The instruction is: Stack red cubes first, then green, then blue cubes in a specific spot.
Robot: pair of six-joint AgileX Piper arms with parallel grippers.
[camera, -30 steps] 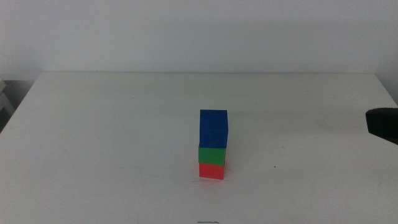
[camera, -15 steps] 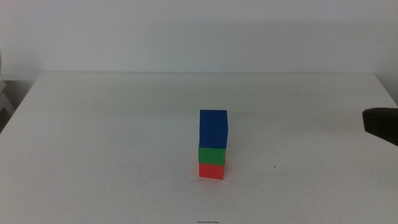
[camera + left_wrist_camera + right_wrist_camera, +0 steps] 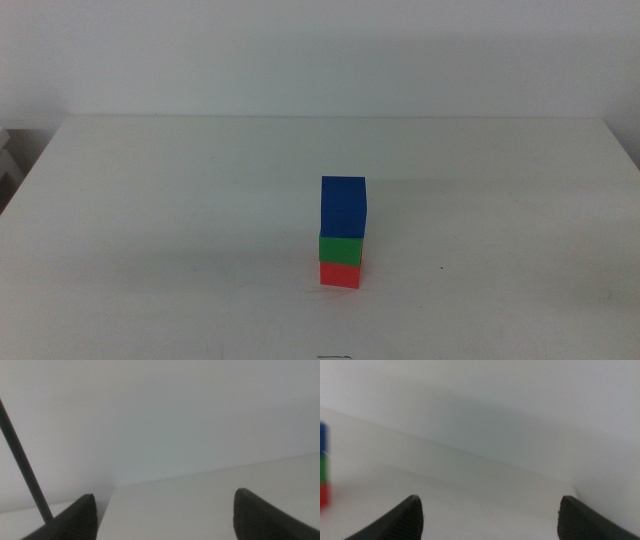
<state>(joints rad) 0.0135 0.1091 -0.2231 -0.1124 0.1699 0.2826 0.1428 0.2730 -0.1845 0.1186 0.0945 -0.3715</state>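
The stack stands finished near the middle of the white table [image 3: 150, 200] — red cube [image 3: 340, 274] at the bottom, green cube [image 3: 341, 247] on it, blue cube [image 3: 344, 205] on top, edges roughly in line. Nothing looks left to do. The left gripper [image 3: 165, 510] and right gripper [image 3: 490, 510] both hang spread wide and empty, off to the table's sides and out of the overhead picture.

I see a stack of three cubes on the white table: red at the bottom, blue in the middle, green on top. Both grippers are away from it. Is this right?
Not quite. The order is wrong: the green cube is in the middle and the blue cube on top, above the red cube, as the middle view shows. The rest holds.
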